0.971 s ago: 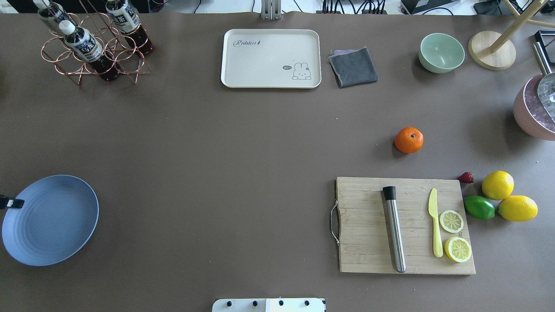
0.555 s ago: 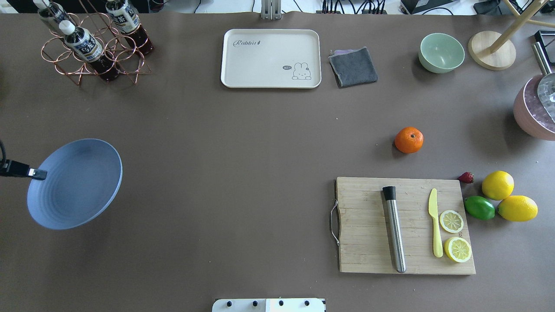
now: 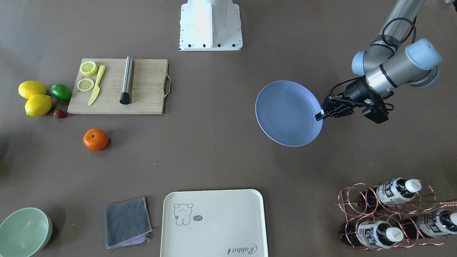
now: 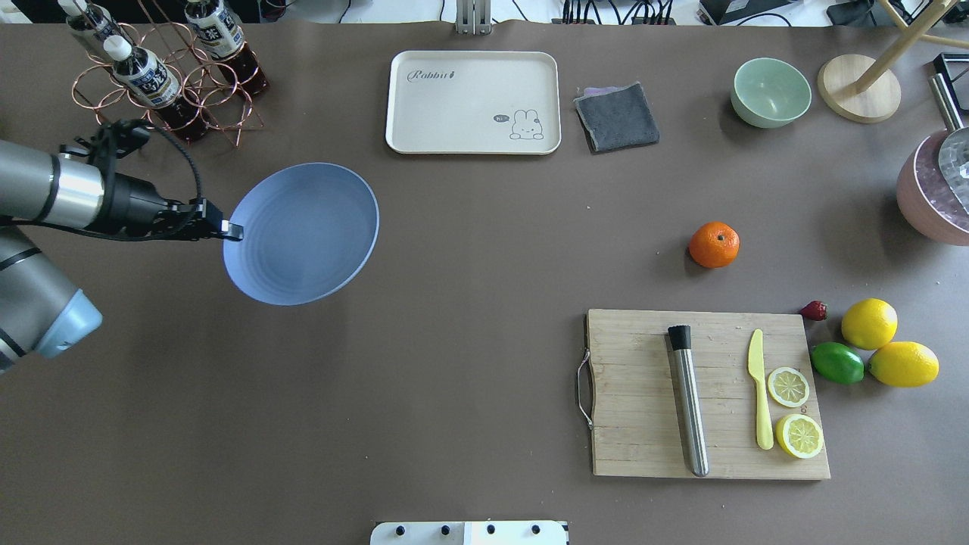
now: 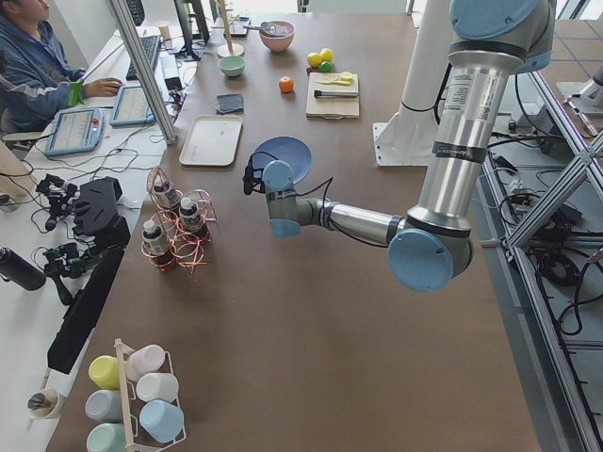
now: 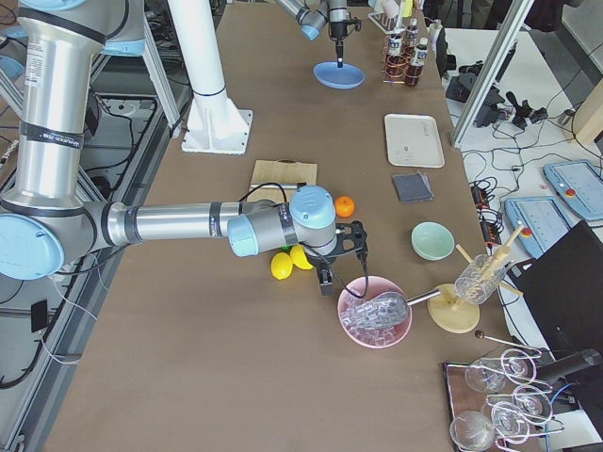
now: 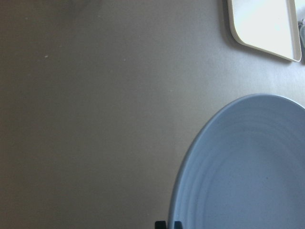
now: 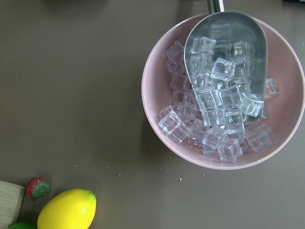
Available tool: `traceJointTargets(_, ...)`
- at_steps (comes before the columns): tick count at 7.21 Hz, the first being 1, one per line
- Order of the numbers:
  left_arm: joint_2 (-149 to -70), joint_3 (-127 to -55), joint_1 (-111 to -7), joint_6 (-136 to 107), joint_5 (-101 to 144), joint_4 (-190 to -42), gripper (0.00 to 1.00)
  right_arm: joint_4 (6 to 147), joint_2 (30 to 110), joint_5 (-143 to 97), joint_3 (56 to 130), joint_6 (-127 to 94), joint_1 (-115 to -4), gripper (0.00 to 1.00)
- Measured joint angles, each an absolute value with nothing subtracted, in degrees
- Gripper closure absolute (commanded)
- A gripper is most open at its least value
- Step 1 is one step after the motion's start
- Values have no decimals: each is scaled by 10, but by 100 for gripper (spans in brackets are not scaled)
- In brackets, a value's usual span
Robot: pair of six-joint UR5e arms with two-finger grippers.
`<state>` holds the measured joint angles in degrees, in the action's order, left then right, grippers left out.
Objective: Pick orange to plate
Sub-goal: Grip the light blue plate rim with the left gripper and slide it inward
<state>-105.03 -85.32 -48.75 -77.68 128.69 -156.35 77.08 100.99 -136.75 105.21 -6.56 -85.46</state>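
Plate (image 4: 310, 242): shifted from the left edge of the bench (image 4: 454, 265) inward and toward the far side since a second ago. It is now tilted, seemingly lifted clear of the bench, and near the tray (image 4: 473, 102).
Left tool (image 4: 231, 229): clenched on the plate's rim.
Orange (image 4: 714, 244): unmoved, on the bench just beyond the board (image 4: 643, 393), well apart from the plate.
Right tool (image 6: 341, 268): over the bench beside the ice bowl (image 8: 288, 133). Released, holding nothing.
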Motion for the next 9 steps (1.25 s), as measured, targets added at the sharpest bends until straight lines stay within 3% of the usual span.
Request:
traceJointTargets(3,-1171,-867,-347,-809,1114,-1398,100,771,1009,-1368,1052,-67,-855,0)
traceJointTargets(6,-1208,-857,-297,-811,1036,-1355,100,772,1008,-1368,1051,-67,-854,0)
traceJointTargets(7,-1209,-855,-298,-810,1033,-1354,72,772,1007,-1368,1051,-67,-854,0)
traceJointTargets(8,-1209,-853,-301,-809,1031,-1354,3,771,1007,-1368,1051,-66,-854,0)
traceJointTargets(9,-1208,-851,-303,-807,1031,-1354,2,771,1006,-1368,1051,-65,-854,0)
